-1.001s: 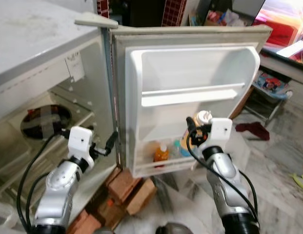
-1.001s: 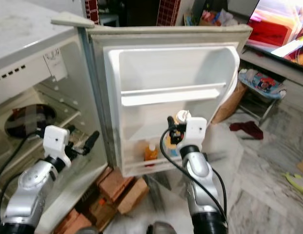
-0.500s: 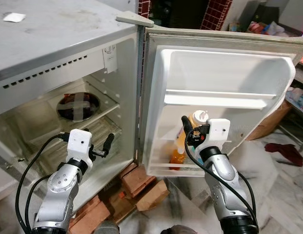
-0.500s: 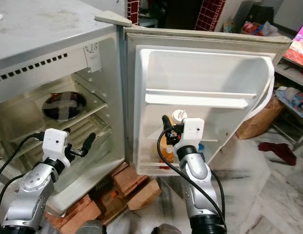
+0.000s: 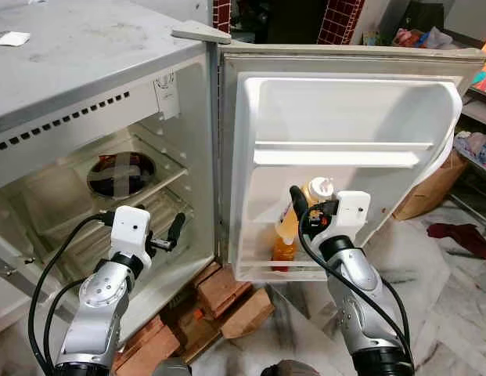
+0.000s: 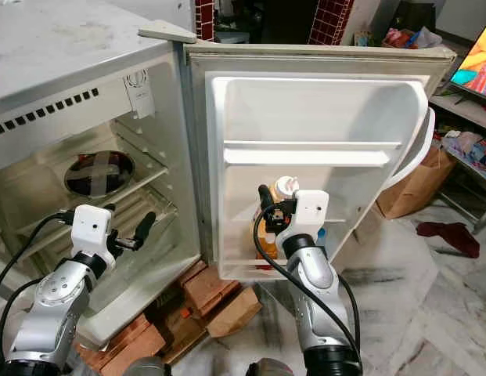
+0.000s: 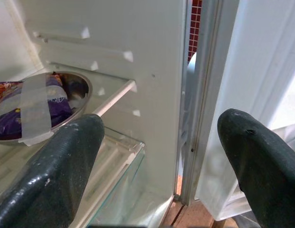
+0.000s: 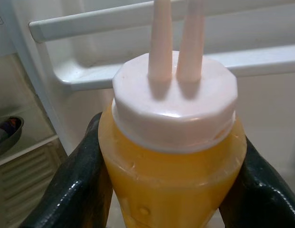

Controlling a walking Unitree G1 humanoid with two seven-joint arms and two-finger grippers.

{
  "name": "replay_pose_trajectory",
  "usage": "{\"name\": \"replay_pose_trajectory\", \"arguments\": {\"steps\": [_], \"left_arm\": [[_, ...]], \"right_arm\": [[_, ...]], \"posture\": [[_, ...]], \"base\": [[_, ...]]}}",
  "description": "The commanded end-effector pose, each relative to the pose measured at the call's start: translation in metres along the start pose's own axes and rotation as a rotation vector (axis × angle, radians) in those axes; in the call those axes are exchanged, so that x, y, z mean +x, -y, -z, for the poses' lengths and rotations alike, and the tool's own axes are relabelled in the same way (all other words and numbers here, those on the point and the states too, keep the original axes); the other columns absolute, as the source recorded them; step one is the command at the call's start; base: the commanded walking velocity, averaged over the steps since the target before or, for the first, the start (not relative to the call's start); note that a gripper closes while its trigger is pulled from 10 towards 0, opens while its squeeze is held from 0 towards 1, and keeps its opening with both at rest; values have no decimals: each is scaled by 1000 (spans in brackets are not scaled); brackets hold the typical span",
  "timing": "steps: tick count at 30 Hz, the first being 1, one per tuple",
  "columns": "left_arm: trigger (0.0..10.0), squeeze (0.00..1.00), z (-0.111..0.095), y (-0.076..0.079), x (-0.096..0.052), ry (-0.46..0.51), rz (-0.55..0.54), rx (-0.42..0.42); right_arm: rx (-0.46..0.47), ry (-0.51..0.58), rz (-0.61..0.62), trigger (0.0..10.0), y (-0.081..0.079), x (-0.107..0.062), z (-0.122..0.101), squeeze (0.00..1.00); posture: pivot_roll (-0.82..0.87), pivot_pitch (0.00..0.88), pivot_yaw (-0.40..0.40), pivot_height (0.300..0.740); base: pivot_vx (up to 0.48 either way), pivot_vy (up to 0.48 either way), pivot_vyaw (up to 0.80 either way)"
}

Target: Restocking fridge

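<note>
The yellow squeeze bottle (image 8: 171, 161) with a white cap (image 8: 175, 102) looks like smooth, rigid plastic, full and fairly heavy, so likely slippery; the shoulder just under the cap is the sound place to hold. There the right gripper (image 5: 307, 210) has its jaws pinching it, forearm raised before the fridge door (image 5: 344, 110), above its bottom shelf (image 5: 293, 266). The left gripper (image 5: 174, 232) hovers with jaws spread near the fridge's lower shelf (image 7: 111, 156).

We see the open fridge (image 5: 86, 94), its door (image 5: 344, 102) swung wide, and a yellow squeeze bottle (image 8: 171, 166) with a white twin-nozzle cap held upright before the door's lower shelf, perhaps slightly tilted.
</note>
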State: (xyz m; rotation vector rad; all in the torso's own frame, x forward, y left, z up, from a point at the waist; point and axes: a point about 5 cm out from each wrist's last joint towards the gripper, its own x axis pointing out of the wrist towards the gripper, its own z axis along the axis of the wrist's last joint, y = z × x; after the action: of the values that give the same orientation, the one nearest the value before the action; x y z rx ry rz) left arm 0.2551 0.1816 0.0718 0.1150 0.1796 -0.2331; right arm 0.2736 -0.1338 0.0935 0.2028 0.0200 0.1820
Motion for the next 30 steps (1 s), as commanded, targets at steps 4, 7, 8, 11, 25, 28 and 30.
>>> {"name": "replay_pose_trajectory", "arguments": {"steps": [4, 7, 8, 11, 25, 28, 30], "left_arm": [[10000, 0, -2, 1, 3, 0, 2, -1], [10000, 0, -2, 1, 4, 3, 2, 3], [10000, 0, -2, 1, 4, 3, 2, 4], [10000, 0, -3, 1, 4, 5, 2, 6], [10000, 0, -13, -4, 13, 26, 19, 22], [10000, 0, -12, -7, 13, 24, 10, 27], [10000, 0, -15, -10, 13, 28, 4, 16]], "right_arm": [[-2, 27, -15, 10000, -1, 1, -8, 0], [-2, 26, -19, 10000, -1, 1, -8, 0], [-2, 26, -21, 10000, -1, 1, -8, 0], [-2, 26, -25, 10000, -2, 2, -8, 0], [-35, 98, -40, 10000, -3, 7, -29, 0], [-31, 101, -18, 10000, 2, 6, -30, 0], [-16, 107, 9, 10000, 7, 8, -32, 0]], "posture": [[6, 0, -66, 675], [6, 0, -66, 655], [6, 0, -66, 650], [7, 0, -67, 625], [-11, 0, -58, 610], [-8, 0, -58, 610], [-3, 0, -60, 610]], "base": [[0, 0, 0], [0, 0, 0], [0, 0, 0], [0, 0, 0], [0, 0, 0], [0, 0, 0], [0, 0, 0]]}}
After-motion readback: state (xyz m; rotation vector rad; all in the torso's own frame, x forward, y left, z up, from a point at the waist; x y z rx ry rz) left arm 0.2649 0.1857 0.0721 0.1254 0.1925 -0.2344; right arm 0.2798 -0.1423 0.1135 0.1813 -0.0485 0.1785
